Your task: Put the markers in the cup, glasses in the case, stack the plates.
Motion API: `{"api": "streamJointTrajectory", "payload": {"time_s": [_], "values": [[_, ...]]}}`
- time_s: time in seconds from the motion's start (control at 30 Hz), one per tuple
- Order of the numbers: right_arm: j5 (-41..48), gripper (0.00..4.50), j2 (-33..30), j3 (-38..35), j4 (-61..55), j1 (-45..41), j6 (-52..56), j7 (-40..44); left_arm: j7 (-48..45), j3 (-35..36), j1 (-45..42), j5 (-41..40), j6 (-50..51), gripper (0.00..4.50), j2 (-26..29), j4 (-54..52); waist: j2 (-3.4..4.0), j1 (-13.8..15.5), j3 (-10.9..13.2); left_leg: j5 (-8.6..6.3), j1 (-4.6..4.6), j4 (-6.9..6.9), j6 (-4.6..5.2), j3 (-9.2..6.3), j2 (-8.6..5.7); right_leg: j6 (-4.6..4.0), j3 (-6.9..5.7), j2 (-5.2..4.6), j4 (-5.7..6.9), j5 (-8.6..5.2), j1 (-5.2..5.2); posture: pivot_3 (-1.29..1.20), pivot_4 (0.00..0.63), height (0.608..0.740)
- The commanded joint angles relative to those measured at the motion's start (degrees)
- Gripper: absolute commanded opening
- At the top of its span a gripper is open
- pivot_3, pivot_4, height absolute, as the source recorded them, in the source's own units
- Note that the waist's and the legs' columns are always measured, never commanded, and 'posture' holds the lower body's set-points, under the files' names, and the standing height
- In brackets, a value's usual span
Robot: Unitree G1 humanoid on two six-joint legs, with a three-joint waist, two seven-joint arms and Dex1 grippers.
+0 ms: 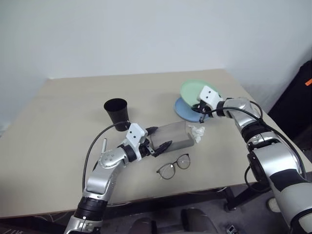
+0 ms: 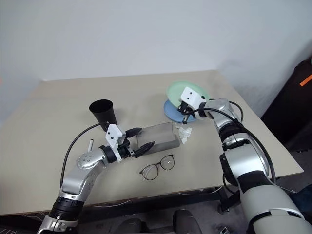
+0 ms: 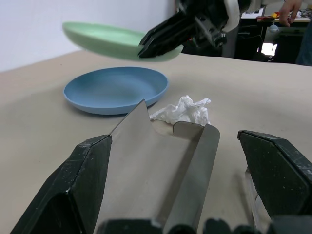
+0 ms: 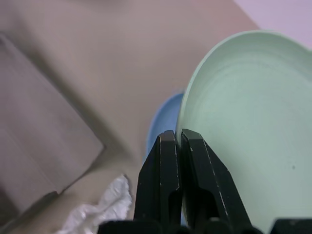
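My right gripper (image 1: 200,111) is shut on the rim of the mint green plate (image 1: 193,90). It holds that plate tilted in the air just above the light blue plate (image 1: 184,110), which lies flat on the table. The grey case (image 1: 173,136) lies mid-table. My left gripper (image 1: 158,138) is open, one finger on each side of the case's near end (image 3: 156,170). The glasses (image 1: 174,166) lie on the table in front of the case. Behind my left arm stands the black cup (image 1: 116,111), upright. A white marker shows on the table just behind my left arm.
A crumpled white tissue (image 1: 197,131) lies between the case and the blue plate. The beige table (image 1: 58,126) has bare room on the left and at the back. Its right edge runs close past the plates, with a dark object (image 1: 300,97) beyond it.
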Motion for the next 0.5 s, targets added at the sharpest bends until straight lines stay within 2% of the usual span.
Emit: {"api": "streamJointTrajectory", "payload": {"time_s": [0.03,0.23,0.33,0.5], "values": [[-2.7,0.02,0.7,0.3,1.7,-3.5,-1.8,-2.8,0.5,1.2,0.0,-0.6,-0.4,4.43,0.3,-3.2,0.01,-0.1,0.0,0.0,0.0,0.0,0.0,-0.01,0.0,0.0,0.01,0.0,0.02,0.0,0.0,0.0,0.0,0.74],[-5.4,0.02,2.8,0.1,3.7,-4.2,-1.6,-5.7,2.0,1.7,2.1,-0.4,0.6,4.43,0.6,-5.8,0.04,-0.4,0.0,0.0,0.02,0.0,0.0,-0.04,0.01,0.0,0.04,0.0,0.03,0.0,-0.02,0.0,0.0,0.74],[-5.5,0.66,3.2,-0.7,4.0,-4.4,-1.3,-6.7,2.5,1.8,2.8,-0.5,1.0,4.43,0.7,-6.6,0.05,-0.4,0.0,0.0,0.04,0.0,-0.01,-0.05,0.02,0.0,0.03,0.0,0.06,0.0,-0.02,0.0,0.0,0.74],[-5.0,2.28,3.1,-2.2,4.0,-4.7,-1.6,-7.5,2.8,1.7,3.1,-0.6,1.5,4.43,0.8,-7.3,0.05,-0.4,0.0,0.0,0.04,0.02,-0.01,-0.04,0.01,0.0,0.04,0.0,0.06,0.0,0.0,0.0,0.0,0.74]]}}
